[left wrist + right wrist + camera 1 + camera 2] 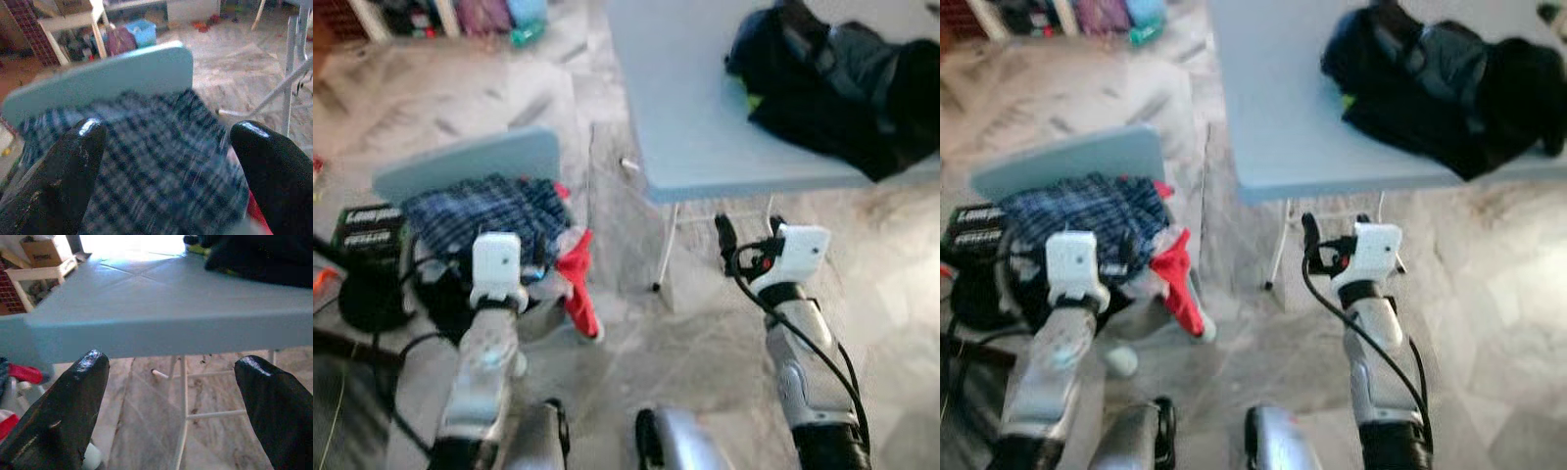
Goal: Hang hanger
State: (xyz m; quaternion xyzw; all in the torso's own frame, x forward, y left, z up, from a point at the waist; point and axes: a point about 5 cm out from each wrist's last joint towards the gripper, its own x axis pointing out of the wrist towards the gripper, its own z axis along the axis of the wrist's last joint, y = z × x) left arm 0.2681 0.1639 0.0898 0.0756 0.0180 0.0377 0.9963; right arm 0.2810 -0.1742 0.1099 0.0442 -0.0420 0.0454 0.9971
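Looking down past both arms, I take the blue table (705,127) as my landmark. My left gripper (166,161) hovers over a checked shirt (484,215) heaped on a chair (470,162) beside the table's near corner, jaws wide apart and empty. My right gripper (171,396) faces the table's front edge, jaws likewise spread, holding nothing. I can't make out any hanger (blur doesn't help), so neither its direction nor its long axis is settled. Dark clothes (832,78) lie on the table's right side.
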